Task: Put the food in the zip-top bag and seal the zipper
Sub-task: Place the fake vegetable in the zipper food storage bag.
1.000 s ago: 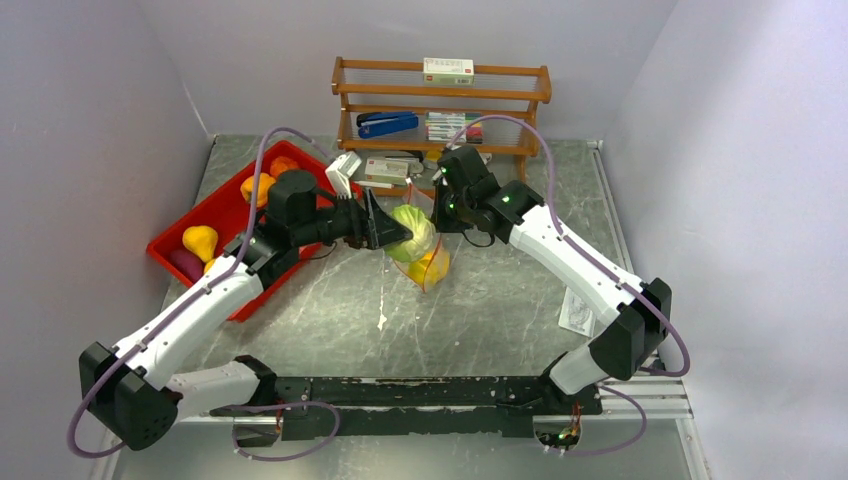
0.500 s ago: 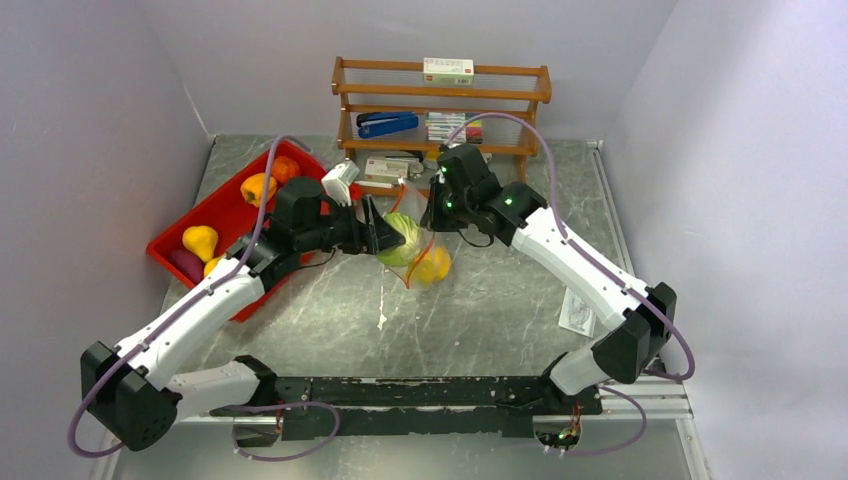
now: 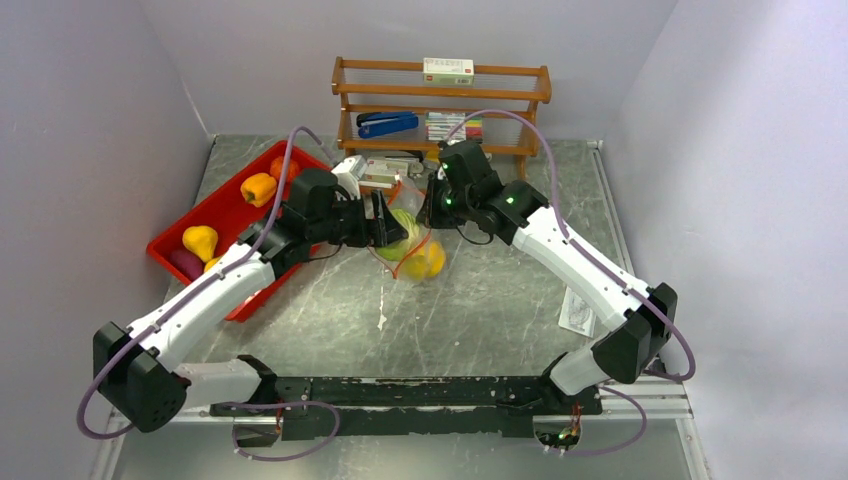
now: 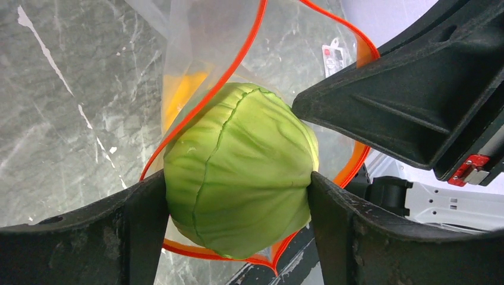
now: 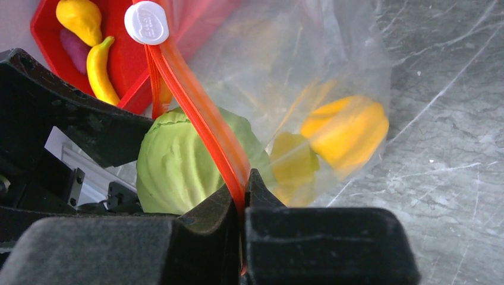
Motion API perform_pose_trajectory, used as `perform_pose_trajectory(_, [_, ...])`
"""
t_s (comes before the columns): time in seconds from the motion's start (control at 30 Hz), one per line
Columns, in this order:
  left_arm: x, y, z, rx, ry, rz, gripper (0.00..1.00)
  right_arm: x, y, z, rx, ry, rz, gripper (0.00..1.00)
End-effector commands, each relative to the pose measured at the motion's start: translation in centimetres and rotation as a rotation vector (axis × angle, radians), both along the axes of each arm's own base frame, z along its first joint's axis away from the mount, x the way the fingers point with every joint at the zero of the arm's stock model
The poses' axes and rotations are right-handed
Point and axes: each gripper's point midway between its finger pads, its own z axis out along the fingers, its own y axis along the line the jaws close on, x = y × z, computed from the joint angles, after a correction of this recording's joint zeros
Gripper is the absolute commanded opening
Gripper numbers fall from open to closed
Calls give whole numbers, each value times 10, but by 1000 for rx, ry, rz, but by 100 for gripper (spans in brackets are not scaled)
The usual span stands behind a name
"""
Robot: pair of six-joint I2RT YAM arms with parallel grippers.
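No wording or number can be read with certainty anywhere. The white slider tab [image 5: 147, 22] on the zipper [image 5: 205, 127] carries raised lettering, too blurred to make out. The white box [image 3: 448, 70] atop the wooden rack [image 3: 500, 97] shows a red mark and fine print, illegible. The paper slip [image 3: 578, 311] on the worktop [image 3: 480, 300] bears print too small to tell.

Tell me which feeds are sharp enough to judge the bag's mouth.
Top view: even light and sharp, but the bag is tiny there. Left wrist: green cabbage crisp, little glare. Right wrist: orange strip blurred up close, yellow food hazy behind film.
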Motion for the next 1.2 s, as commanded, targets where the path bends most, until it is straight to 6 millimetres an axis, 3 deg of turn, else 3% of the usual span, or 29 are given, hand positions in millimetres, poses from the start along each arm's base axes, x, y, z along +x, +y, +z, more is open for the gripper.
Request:
perform_pose_trajectory(0.0, [9,-6,19,-9,-62,15,77,-2,8,13,51,-24,20,0])
perform_pose_trajectory(0.1, [11,-6,24,-8,-73,21,83,-3,7,12,51,-22,20,0])
perform_pose_trajectory(0.13, [11,-6,27,-9,-80,26,98,-3,7,11,51,-22,18,0])
perform_pose_trajectory(0.53, [7,2,79,-88,-190,60,99,-4,5,3,44,-7,9,0])
perform_pose_trajectory(0.83, [10,18,92,-40,-264,103,98,-4,4,6,50,-10,1,0])
perform_pose_trajectory(1.0, [11,37,78,70,-264,152,96,-5,5,9,59,-11,4,0])
perform_pose_trajectory(1.17, [-7,39,35,137,-194,64,93,-6,7,15,81,-10,11,0])
